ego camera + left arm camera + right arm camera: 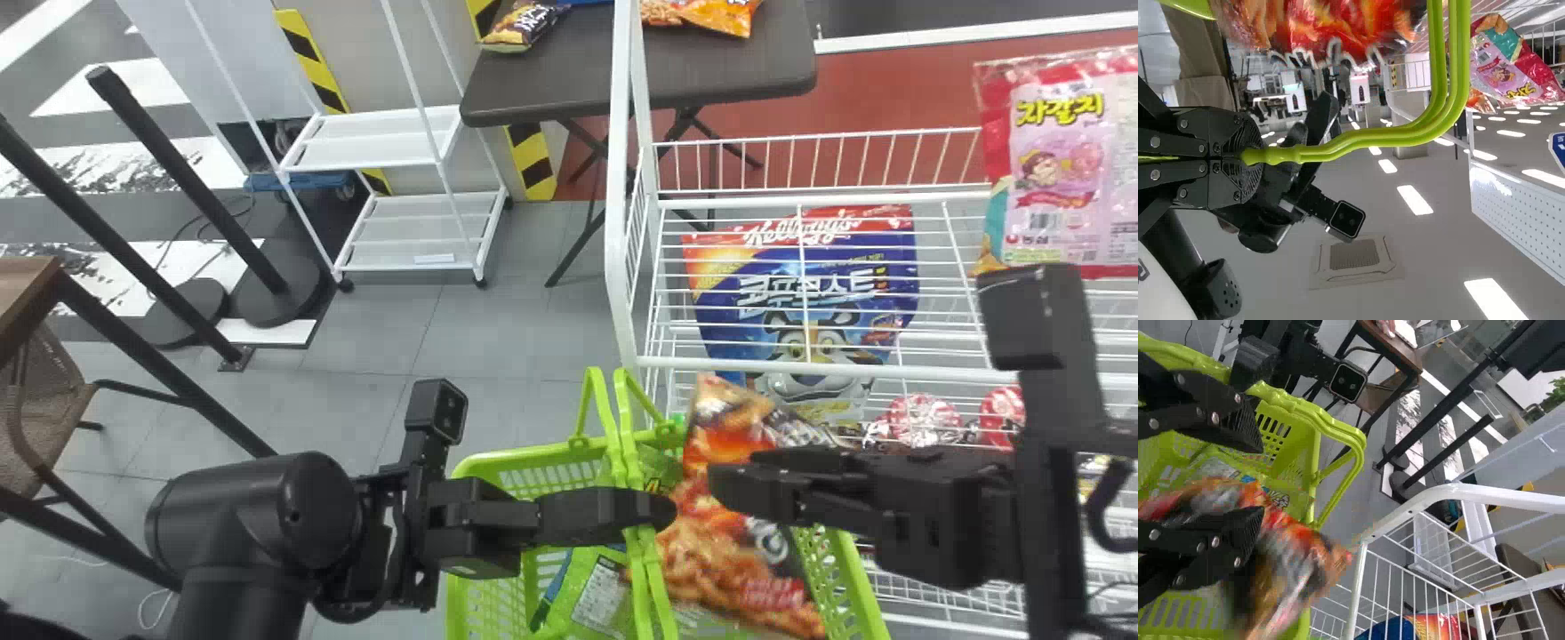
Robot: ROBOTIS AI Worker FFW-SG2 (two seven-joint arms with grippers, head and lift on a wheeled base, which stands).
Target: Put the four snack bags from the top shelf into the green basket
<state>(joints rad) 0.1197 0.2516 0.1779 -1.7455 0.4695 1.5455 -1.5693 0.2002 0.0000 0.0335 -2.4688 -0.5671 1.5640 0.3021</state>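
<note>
Orange-red snack bag [725, 569], partly black.

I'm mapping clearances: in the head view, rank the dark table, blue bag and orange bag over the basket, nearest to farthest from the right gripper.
1. Orange bag, by the right gripper, over the basket.
2. Blue bag, in the rack ahead.
3. Dark table, ahead, beyond the rack.

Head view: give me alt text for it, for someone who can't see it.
The robot's left gripper holds the handles of a green basket, with an orange snack bag tilted over it, at the right gripper. A green packet lies inside; a white wire rack holding more packages stands to the right.
</note>
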